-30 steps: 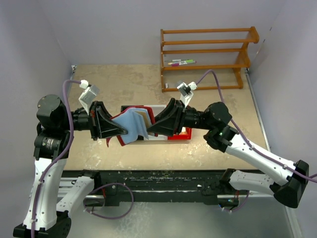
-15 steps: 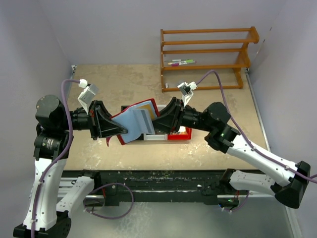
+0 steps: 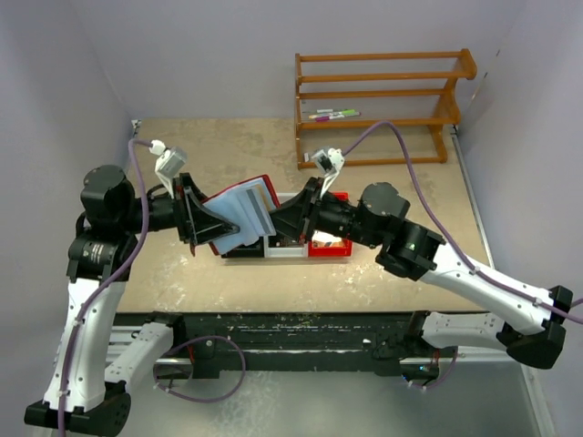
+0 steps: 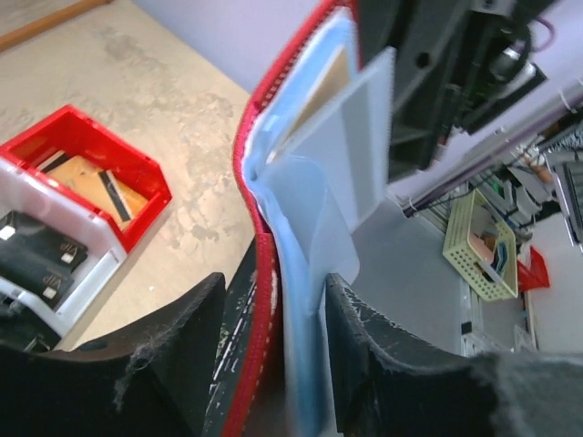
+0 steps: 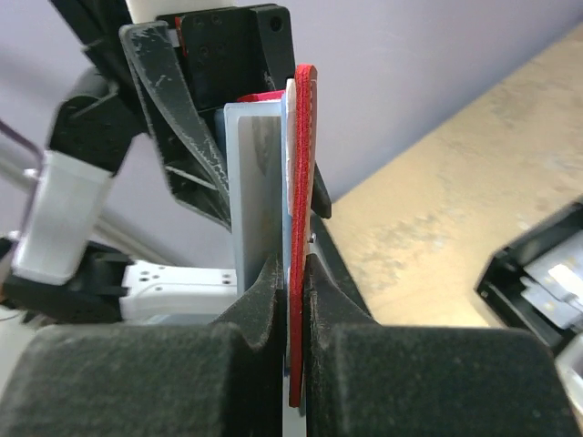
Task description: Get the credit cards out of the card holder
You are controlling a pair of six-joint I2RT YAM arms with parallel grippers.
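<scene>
The card holder (image 3: 239, 217) hangs open in the air between my two claws, above the tabletop (image 3: 228, 146) and just over the near-left of the bins. Its maroon cover faces down and left and its blue-grey sleeves fan upward. A tan credit card (image 4: 321, 96) peeks from an upper sleeve.

My left claw (image 3: 205, 228) is opening around the holder's lower left edge, with cover and sleeve loose between the pads (image 4: 196, 346). My right claw (image 3: 278, 223) is drawn narrow on the opposite edge. In its wrist view the fingers (image 5: 264, 300) squeeze the red cover and a pale sleeve together.

Below sits a red bin (image 4: 137, 164) with a tan striped card (image 4: 100, 187) inside, touching a white tray (image 3: 282, 250). A wooden rack (image 3: 383, 100) stands at the far right.
</scene>
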